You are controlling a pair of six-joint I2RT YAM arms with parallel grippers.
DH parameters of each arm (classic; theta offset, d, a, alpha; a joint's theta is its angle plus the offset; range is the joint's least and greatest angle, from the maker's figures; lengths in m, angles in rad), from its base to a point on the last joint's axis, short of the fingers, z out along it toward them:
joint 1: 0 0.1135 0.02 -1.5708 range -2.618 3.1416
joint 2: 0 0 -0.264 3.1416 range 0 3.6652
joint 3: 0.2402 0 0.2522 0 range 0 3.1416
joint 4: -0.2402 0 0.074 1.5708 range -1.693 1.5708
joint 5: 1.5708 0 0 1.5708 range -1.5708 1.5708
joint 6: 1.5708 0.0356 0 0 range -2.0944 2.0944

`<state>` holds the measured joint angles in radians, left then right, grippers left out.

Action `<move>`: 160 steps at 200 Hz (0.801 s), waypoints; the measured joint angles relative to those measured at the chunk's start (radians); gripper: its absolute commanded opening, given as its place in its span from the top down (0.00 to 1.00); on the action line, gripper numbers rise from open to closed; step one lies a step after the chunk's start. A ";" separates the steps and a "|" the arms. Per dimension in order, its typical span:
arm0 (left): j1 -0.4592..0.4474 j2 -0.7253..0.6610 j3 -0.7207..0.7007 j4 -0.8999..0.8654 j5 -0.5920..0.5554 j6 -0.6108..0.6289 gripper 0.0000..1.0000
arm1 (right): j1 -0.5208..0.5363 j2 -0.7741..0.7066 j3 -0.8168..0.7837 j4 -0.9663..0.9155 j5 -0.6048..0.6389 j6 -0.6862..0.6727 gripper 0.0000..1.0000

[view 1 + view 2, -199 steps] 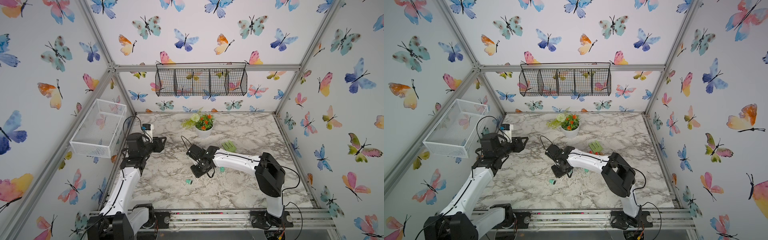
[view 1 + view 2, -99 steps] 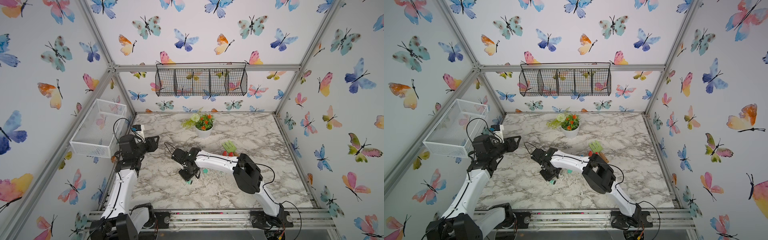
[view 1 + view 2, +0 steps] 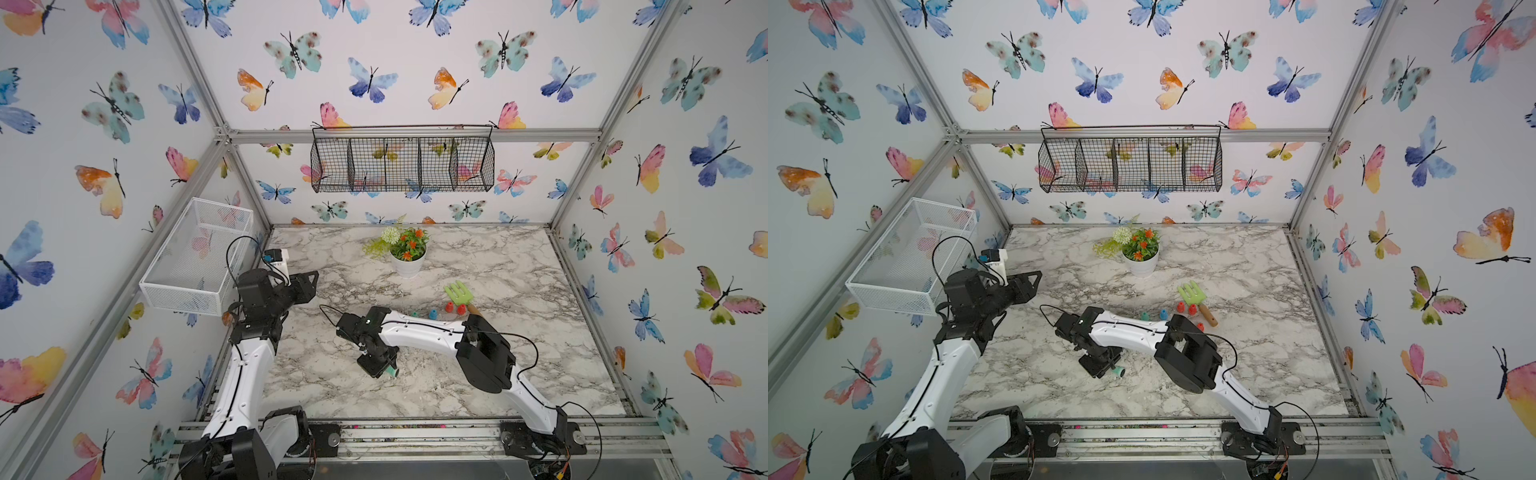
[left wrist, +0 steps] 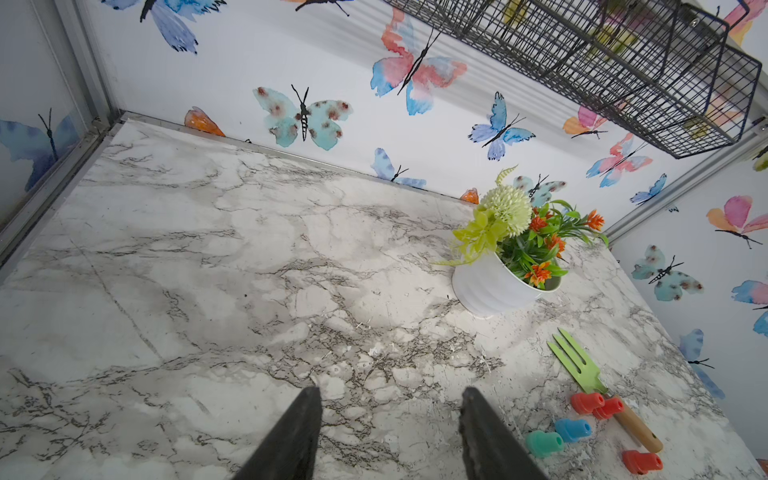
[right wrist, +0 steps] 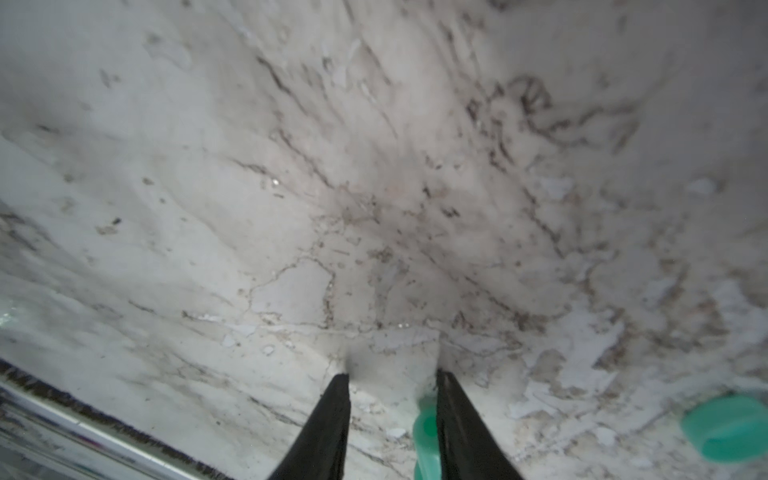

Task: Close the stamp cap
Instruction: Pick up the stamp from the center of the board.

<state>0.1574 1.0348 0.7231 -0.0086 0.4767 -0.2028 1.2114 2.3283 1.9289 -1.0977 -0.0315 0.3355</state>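
Observation:
My right gripper [image 3: 379, 368] hangs low over the front middle of the marble table [image 3: 498, 270]. Its jaws stand open in the right wrist view [image 5: 392, 376]. A pale teal stamp piece [image 5: 424, 434] rests against the inner face of one finger, with a clear gap to the other finger. A second teal piece [image 5: 725, 428], squat and rounded, lies on the table just outside the jaws; both top views show it [image 3: 392, 371] [image 3: 1119, 372]. Which piece is the cap I cannot tell. My left gripper [image 3: 309, 286] [image 4: 390, 392] is raised at the left, open and empty.
A white flower pot [image 3: 408, 259] stands at the back middle. A green garden fork [image 3: 457, 293] lies right of centre with several red, blue and teal stamps [image 3: 449, 307] beside it. A white wire basket [image 3: 195, 257] hangs on the left wall, a black one [image 3: 403, 164] on the back wall.
My right arm swung left and toward the front, coming down beside the teal piece on the table, and its jaws widened. The left arm drew back slightly to the left.

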 measured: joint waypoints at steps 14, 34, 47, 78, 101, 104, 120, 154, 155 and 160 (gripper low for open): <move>0.000 0.000 0.000 0.003 0.002 -0.002 0.44 | 0.001 0.000 0.000 -0.025 0.016 -0.006 0.61; 0.000 0.000 0.000 0.006 0.011 -0.004 0.44 | 0.001 0.000 0.000 -0.050 0.045 -0.015 0.60; 0.000 0.000 0.000 0.008 0.017 -0.004 0.44 | 0.001 0.000 0.000 -0.062 0.065 -0.020 0.59; 0.000 0.000 0.000 0.011 0.021 -0.004 0.44 | 0.001 0.000 0.000 -0.098 0.088 -0.022 0.58; 0.000 0.000 0.000 0.011 0.023 -0.004 0.44 | 0.001 0.000 0.000 -0.107 0.092 0.006 0.58; 0.000 0.000 0.000 0.011 0.023 -0.004 0.44 | 0.001 0.000 -0.001 -0.107 0.092 0.013 0.58; 0.000 0.000 0.000 0.011 0.023 -0.004 0.44 | 0.001 0.000 -0.008 -0.107 0.086 0.042 0.59; 0.000 0.000 0.000 0.011 0.026 -0.005 0.44 | 0.001 -0.004 -0.032 -0.105 0.065 0.100 0.64; 0.000 0.000 0.000 0.011 0.026 -0.005 0.44 | 0.001 -0.004 -0.033 -0.105 0.065 0.101 0.64; 0.000 0.000 0.000 0.011 0.027 -0.005 0.44 | 0.001 -0.006 -0.036 -0.103 0.064 0.107 0.64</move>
<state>0.1574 1.0351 0.7231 0.0029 0.5037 -0.2073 1.2125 2.3219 1.8927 -1.2011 0.0326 0.4423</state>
